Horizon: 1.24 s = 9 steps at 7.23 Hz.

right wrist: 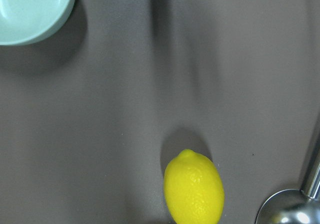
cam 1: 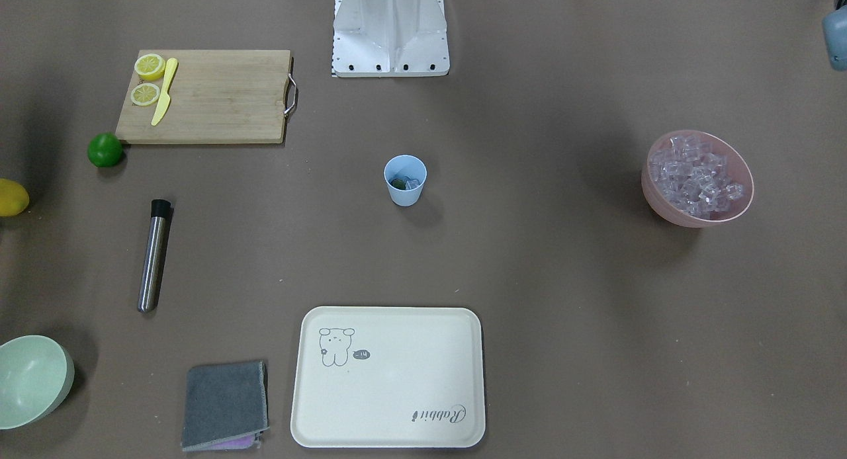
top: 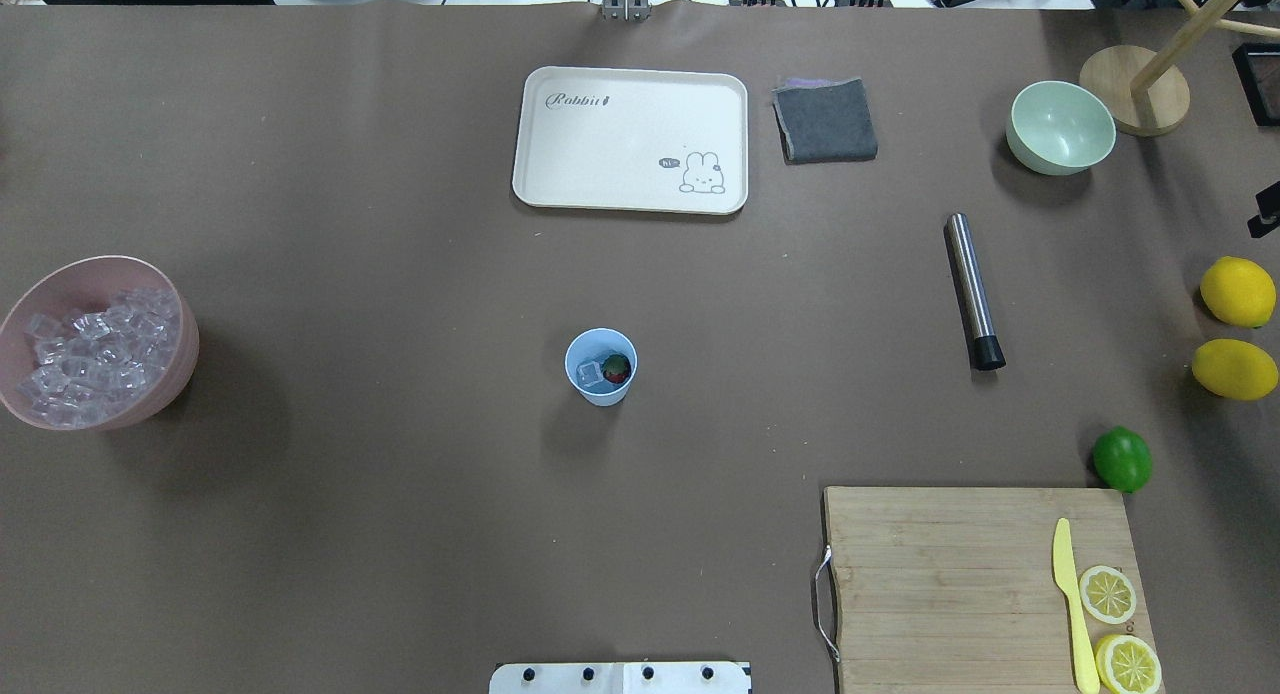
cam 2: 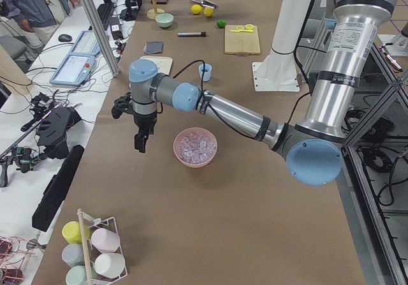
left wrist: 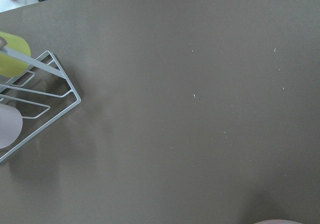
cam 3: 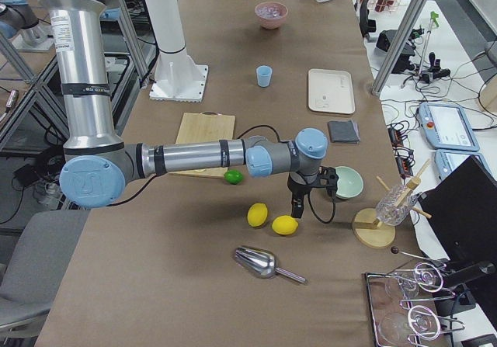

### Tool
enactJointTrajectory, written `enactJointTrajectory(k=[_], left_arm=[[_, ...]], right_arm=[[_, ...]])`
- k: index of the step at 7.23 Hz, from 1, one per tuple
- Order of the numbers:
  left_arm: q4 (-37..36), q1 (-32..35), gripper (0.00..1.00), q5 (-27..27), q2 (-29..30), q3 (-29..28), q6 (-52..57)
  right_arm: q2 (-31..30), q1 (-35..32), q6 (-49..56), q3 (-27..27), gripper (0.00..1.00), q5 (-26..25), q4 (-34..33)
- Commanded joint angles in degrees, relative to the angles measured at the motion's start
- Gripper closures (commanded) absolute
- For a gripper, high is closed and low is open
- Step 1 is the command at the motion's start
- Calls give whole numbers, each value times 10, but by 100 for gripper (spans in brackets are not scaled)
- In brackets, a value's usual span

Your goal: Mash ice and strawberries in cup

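Note:
The pale-blue cup point(top: 601, 366) stands upright mid-table; it also shows in the front view point(cam 1: 405, 180). Inside it lie a red strawberry point(top: 617, 368) and a clear ice cube point(top: 590, 374). More ice point(top: 95, 354) fills the pink bowl point(top: 190, 344) at the table's left end. My left gripper point(cam 2: 140, 143) hangs beside that bowl, on the side away from the robot base, and shows only in the exterior left view. My right gripper point(cam 3: 296, 207) hangs above two lemons, near the pale-green bowl, and shows in the exterior left and right views. I cannot tell whether either is open or shut.
A steel muddler point(top: 974, 290) lies right of the cup. A cutting board point(top: 980, 584) carries lemon slices and a yellow knife. A lime point(top: 1122, 459), two lemons point(top: 1237, 292), a pale-green bowl point(top: 1060, 127), a cream tray point(top: 630, 139), a grey cloth point(top: 825, 120) and a metal scoop point(cam 3: 260, 263) are around.

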State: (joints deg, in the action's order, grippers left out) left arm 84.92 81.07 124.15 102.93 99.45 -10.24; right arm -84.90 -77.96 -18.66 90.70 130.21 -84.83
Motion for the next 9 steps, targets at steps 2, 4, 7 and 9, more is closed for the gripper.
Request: enactJointTrajectory(k=[2, 4, 7, 9], left_arm=[[36, 7, 2, 0, -38, -15, 4], [126, 12, 2, 1, -47, -98, 32], [178, 17, 2, 3, -46, -159, 36], [178, 21, 2, 3, -46, -160, 36]], right_arm=[[3, -9, 0, 1, 1, 1, 1], [5, -10, 0, 1, 0, 7, 1], [2, -28, 1, 5, 0, 20, -5], [3, -31, 1, 0, 1, 21, -6]])
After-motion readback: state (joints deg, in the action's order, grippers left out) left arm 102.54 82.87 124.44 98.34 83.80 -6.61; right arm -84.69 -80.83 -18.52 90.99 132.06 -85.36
